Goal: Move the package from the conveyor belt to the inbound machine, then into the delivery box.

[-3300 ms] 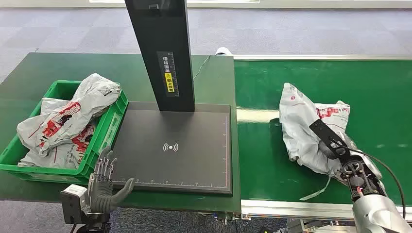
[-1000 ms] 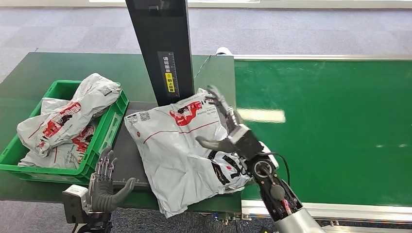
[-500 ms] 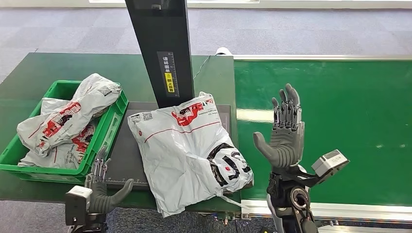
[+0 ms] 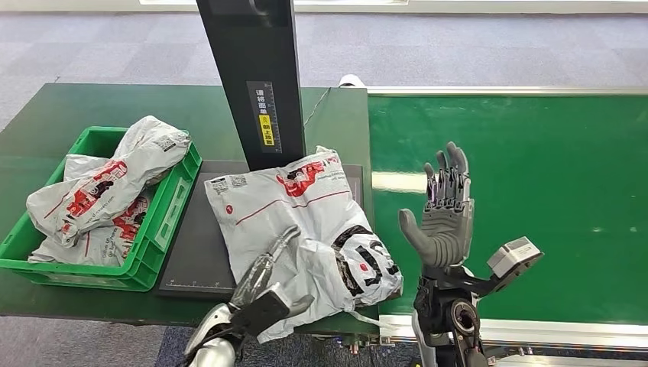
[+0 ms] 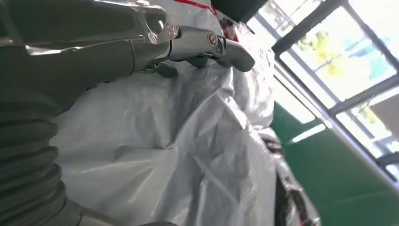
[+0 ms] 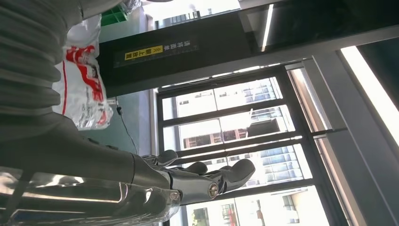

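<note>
- Head view: the left hand (image 4: 264, 287) reaches up from the near edge of the inbound machine (image 4: 200, 245), its fingers laid flat on the near part of the package (image 4: 298, 229); whether they grip the plastic is hard to tell, as the thumb side is partly hidden by the bag's folds.
- In the left wrist view the fingers (image 5: 207, 44) lie stretched over crumpled white plastic, not curled round it.
- The package lies on the machine's dark plate, covering most of its right side; its near corner hangs over the table edge.
- The right hand (image 4: 443, 210) stands upright just right of the machine, over the conveyor belt (image 4: 535, 153), fingers spread, holding nothing.
- The machine's black post (image 4: 256, 76) is cut off at the top.
- Left of the machine, the green delivery box (image 4: 164, 222) holds other bags.
</note>
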